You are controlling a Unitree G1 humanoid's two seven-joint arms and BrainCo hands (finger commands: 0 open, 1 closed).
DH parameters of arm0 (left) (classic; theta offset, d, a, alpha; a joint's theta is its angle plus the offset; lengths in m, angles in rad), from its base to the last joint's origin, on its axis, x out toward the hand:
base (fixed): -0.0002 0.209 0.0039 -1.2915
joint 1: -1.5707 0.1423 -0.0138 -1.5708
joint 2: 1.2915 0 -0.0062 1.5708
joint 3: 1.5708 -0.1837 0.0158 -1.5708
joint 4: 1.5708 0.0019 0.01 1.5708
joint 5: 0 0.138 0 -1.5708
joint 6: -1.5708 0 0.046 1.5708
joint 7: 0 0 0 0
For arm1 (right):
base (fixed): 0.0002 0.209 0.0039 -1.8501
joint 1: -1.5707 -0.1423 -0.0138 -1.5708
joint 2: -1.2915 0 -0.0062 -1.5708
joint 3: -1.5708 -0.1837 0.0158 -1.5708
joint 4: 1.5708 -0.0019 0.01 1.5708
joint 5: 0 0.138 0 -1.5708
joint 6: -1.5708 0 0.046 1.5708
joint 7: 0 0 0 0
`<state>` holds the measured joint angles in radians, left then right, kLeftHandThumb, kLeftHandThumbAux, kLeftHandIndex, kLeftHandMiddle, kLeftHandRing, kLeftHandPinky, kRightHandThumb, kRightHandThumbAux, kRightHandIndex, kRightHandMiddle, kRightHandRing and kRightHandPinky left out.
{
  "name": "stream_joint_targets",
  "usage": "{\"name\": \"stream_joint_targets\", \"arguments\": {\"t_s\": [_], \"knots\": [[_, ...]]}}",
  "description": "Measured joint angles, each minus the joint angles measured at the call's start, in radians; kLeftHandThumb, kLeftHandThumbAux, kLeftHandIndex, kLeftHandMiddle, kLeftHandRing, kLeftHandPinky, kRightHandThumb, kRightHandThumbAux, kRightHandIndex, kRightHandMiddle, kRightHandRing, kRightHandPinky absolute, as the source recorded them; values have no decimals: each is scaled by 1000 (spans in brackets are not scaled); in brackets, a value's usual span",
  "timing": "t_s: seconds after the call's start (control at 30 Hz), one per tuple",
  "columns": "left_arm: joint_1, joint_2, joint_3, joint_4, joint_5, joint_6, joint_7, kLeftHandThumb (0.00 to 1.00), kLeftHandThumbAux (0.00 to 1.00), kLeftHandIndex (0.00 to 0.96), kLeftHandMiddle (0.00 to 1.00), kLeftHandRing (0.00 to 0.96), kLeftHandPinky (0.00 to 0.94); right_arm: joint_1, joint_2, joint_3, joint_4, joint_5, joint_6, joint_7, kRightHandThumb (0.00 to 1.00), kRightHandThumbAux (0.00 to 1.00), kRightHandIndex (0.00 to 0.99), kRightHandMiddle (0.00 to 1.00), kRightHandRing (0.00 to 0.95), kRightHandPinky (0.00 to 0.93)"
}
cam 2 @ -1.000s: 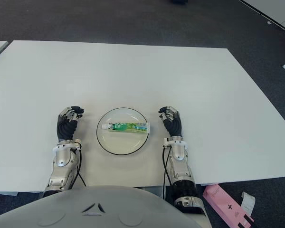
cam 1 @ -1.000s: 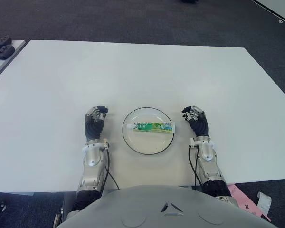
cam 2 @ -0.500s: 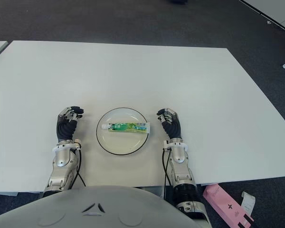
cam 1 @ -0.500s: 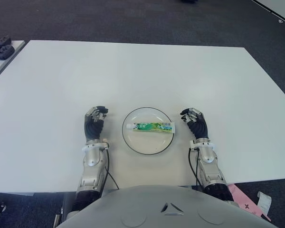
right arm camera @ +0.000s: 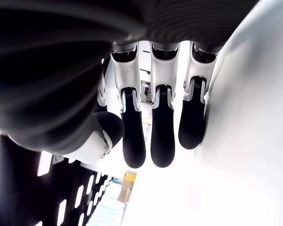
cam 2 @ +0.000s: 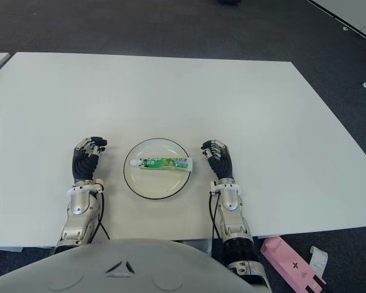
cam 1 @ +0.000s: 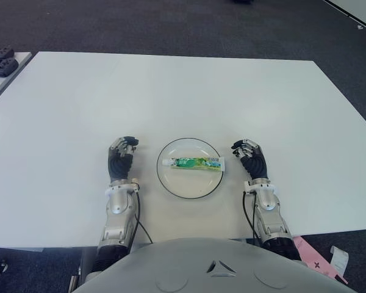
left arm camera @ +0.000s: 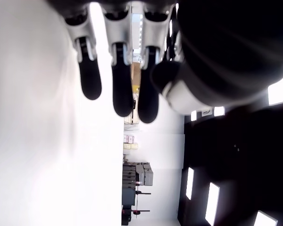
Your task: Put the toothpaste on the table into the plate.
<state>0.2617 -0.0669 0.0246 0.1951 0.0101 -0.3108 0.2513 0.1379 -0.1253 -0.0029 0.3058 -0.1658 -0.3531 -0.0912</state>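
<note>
The green and white toothpaste tube (cam 1: 193, 163) lies flat across the middle of the white, dark-rimmed plate (cam 1: 190, 185), cap end toward my left. The plate sits near the front edge of the white table (cam 1: 183, 91). My left hand (cam 1: 121, 157) shows just left of the plate and my right hand (cam 1: 250, 157) just right of it. Neither touches the tube or the plate. In the wrist views the left fingers (left arm camera: 121, 89) and the right fingers (right arm camera: 161, 136) hang loosely bent over bare table, holding nothing.
A pink box (cam 2: 290, 262) and a paper scrap (cam 1: 337, 256) lie on the floor beyond the table's near right corner. Dark objects (cam 1: 1, 61) sit on a second table at the far left. Dark carpet surrounds the table.
My right hand has drawn back a little toward the table's near edge. The left hand, plate and toothpaste have not moved.
</note>
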Motion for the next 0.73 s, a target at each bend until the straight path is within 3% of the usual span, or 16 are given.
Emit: {"name": "stream_joint_targets", "arguments": {"t_s": [0.73], "knots": [[0,0,1,-11,1,15,-1,708,724,420,441,392,358,0,0,17,1,-21,-2,-34,703,736,425,482,510,500]]}}
